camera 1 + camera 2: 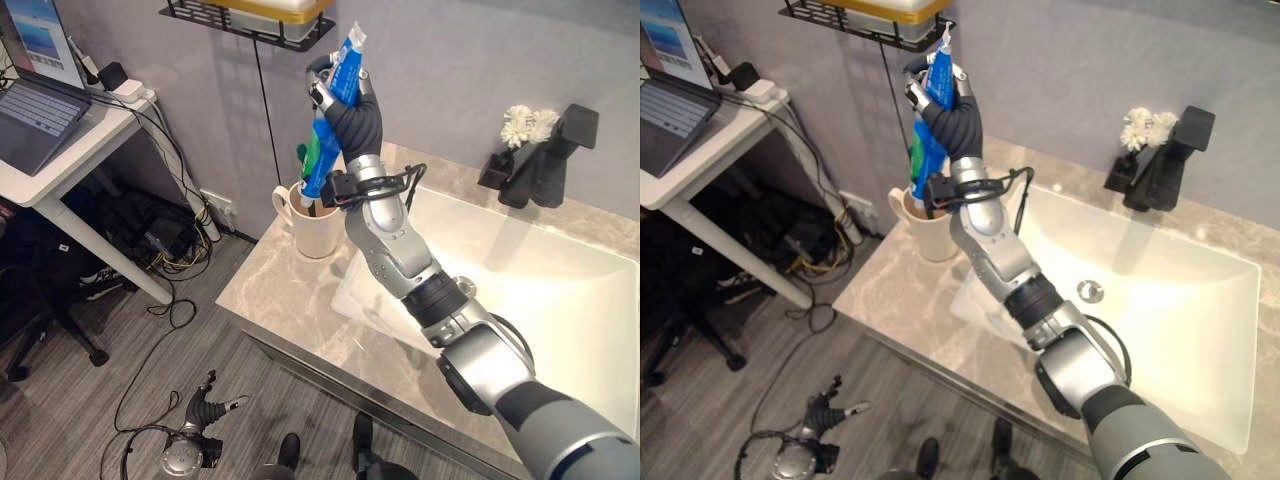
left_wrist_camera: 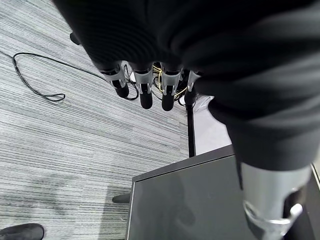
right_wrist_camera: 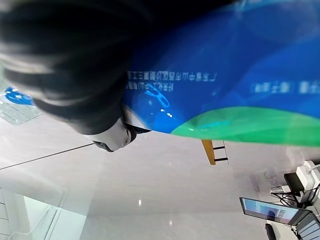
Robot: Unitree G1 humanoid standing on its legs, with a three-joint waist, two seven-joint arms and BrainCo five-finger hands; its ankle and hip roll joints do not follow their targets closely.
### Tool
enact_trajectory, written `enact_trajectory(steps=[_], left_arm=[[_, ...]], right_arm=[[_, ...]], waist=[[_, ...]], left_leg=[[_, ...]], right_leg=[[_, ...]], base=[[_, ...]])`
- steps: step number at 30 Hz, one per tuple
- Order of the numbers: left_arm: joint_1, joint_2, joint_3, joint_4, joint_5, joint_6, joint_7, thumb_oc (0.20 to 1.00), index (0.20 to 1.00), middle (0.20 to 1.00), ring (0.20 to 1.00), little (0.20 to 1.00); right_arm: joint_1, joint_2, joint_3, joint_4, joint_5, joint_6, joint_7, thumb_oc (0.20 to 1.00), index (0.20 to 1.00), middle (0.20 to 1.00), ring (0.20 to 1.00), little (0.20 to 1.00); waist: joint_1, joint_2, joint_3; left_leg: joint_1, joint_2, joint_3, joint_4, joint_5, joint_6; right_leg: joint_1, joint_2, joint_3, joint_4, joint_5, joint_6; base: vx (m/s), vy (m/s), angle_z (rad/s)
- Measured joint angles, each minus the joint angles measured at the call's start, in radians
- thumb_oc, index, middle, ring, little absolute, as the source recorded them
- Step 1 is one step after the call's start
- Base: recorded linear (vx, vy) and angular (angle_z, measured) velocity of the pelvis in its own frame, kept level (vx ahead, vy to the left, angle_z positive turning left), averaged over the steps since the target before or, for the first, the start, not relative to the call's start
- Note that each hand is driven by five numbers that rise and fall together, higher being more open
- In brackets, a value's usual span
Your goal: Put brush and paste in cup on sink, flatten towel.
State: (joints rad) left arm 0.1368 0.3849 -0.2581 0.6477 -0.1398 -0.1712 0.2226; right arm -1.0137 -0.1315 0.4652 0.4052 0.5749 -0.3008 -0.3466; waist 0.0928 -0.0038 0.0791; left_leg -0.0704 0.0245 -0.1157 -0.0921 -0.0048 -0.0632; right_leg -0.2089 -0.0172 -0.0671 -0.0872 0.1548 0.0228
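My right hand (image 1: 345, 105) is raised over the counter's left corner, its fingers curled round a blue and green toothpaste tube (image 1: 333, 110). The tube stands nearly upright, crimped end up, its lower end just above the cream cup (image 1: 315, 225). That cup stands on the marble counter (image 1: 270, 285) left of the sink (image 1: 560, 290), with a green-handled brush (image 1: 303, 155) sticking out of it. In the right wrist view the tube (image 3: 225, 85) lies across the palm. My left hand (image 1: 207, 408) hangs low over the floor, fingers relaxed and holding nothing.
A black wire shelf (image 1: 250, 20) hangs on the wall just above the tube. A black faucet (image 1: 550, 160) and white flowers (image 1: 528, 125) stand behind the sink. A white desk with a laptop (image 1: 35, 115) stands to the left, with cables (image 1: 170, 250) on the floor under it.
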Motion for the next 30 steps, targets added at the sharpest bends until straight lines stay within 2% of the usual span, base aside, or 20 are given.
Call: enact_trajectory(steps=[7, 30], left_arm=[[0.001, 0.000, 0.000, 0.002, -0.001, 0.000, 0.000, 1.000, 1.000, 1.000, 1.000, 1.000], [0.002, 0.000, 0.001, 0.002, -0.011, 0.000, 0.000, 1.000, 1.000, 1.000, 1.000, 1.000]], right_arm=[[0.001, 0.004, 0.000, 0.016, 0.001, 0.001, 0.000, 0.200, 0.200, 0.200, 0.200, 0.200], [0.025, 0.005, 0.000, 0.016, 0.000, 0.001, 0.001, 0.200, 0.200, 0.200, 0.200, 0.200]], waist=[[0.000, -0.009, 0.006], [0.000, -0.009, 0.006]], left_leg=[[-0.001, 0.000, 0.000, 0.000, 0.000, 0.000], [0.003, 0.000, 0.003, 0.000, 0.000, 0.000]], right_leg=[[0.000, 0.001, 0.000, 0.000, 0.000, 0.000], [0.000, 0.001, 0.003, 0.000, 0.000, 0.000]], base=[[0.00, 0.000, 0.00], [0.00, 0.000, 0.00]])
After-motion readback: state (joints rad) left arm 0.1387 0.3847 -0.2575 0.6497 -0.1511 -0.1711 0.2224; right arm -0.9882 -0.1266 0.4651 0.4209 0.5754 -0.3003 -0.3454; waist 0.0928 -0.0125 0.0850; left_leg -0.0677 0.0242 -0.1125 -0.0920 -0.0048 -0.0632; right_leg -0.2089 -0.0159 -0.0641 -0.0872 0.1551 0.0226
